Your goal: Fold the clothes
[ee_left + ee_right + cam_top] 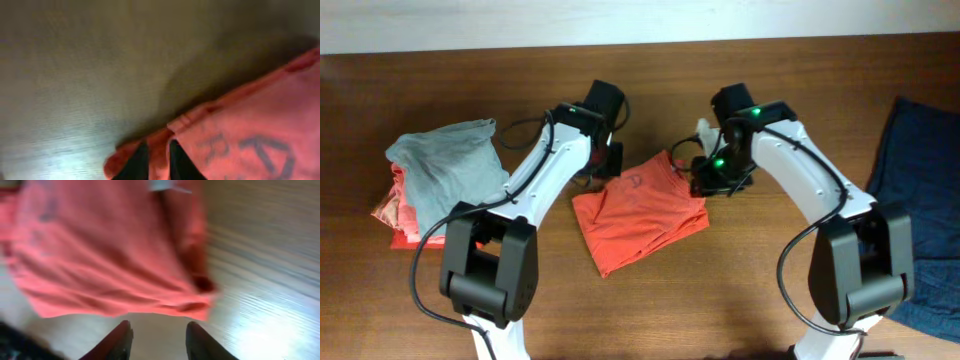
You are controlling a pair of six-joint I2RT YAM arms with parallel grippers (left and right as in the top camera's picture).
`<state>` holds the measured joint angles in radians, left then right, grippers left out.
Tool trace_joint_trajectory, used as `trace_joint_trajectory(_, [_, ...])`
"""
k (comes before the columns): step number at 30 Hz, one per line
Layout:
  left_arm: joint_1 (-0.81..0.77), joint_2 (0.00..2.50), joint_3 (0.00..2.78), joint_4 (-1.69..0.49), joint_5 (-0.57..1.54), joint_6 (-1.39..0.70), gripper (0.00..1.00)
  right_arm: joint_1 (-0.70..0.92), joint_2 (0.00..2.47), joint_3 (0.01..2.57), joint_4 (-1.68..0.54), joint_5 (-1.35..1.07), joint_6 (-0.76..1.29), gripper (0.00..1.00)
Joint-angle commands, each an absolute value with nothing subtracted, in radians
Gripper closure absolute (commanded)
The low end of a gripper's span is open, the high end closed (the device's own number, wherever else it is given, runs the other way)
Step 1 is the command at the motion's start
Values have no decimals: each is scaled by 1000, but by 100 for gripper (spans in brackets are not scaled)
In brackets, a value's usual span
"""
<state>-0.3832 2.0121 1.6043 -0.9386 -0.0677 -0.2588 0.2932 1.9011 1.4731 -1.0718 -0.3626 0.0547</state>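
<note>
A coral-red T-shirt (638, 212) with dark lettering lies folded at the table's middle. My left gripper (610, 160) is at its upper left corner. In the left wrist view the gripper (159, 162) is nearly shut above the shirt's (250, 130) edge, with red cloth visible between the dark fingers (136, 165). My right gripper (705, 175) is at the shirt's upper right corner. Its wrist view shows that gripper (159, 330) partly open over bare wood, just short of the shirt's (110, 255) hem.
A pale grey shirt (450, 165) lies crumpled on a coral-red garment (395, 210) at the left. A dark navy garment (920, 180) is spread at the right edge. The wooden table (720, 290) shows in front of the shirt.
</note>
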Motion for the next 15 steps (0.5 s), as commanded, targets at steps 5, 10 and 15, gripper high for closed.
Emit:
trace_joint_trajectory(5, [-353, 2069, 1604, -938, -22, -203, 86, 415, 1914, 1387, -955, -441, 89, 60])
trace_joint_trajectory(10, [-353, 2127, 1603, -968, -9, -203, 86, 432, 1930, 1298, -868, -440, 125, 60])
trace_joint_trajectory(15, [-353, 2186, 1602, -1027, -12, -191, 87, 430, 1932, 1230, -834, -353, 125, 59])
